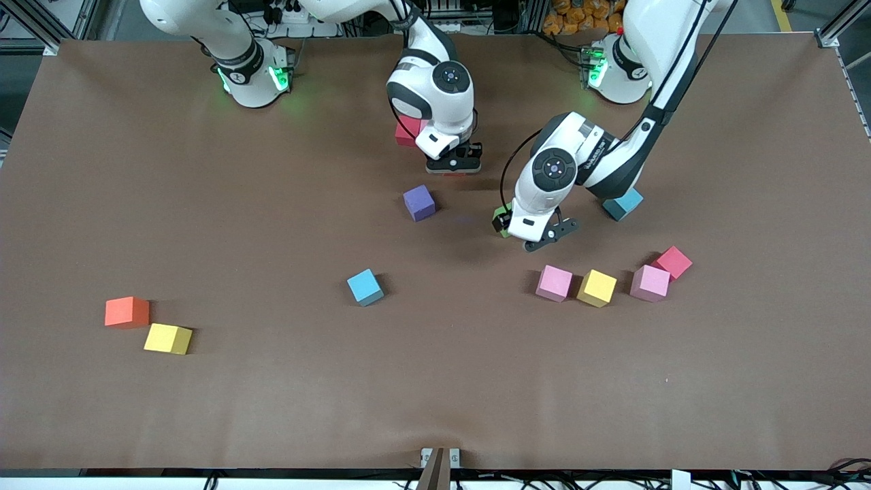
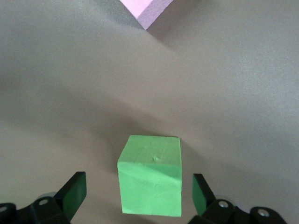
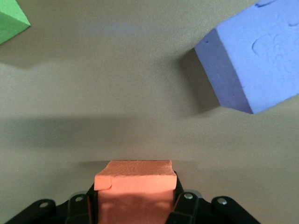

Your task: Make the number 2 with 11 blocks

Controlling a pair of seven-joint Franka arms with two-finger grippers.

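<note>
My right gripper (image 1: 454,165) is shut on a red-orange block (image 3: 135,184) low over the table's middle, toward the robots' bases; only a thin strip of that block (image 1: 452,175) shows in the front view. A purple block (image 1: 418,203) (image 3: 252,70) lies just nearer the front camera. My left gripper (image 2: 138,193) (image 1: 509,226) is open and hovers above a green block (image 2: 150,177) (image 1: 502,230) that rests on the table, its fingers (image 2: 74,192) not yet down around it. No digit shape stands among the blocks.
A row of pink (image 1: 554,283), yellow (image 1: 597,288), pink (image 1: 650,283) and pinkish-red (image 1: 674,262) blocks lies nearer the camera than the left gripper. Elsewhere are teal (image 1: 622,204), light blue (image 1: 365,286), dark red (image 1: 407,131), orange (image 1: 126,312) and yellow (image 1: 168,338) blocks.
</note>
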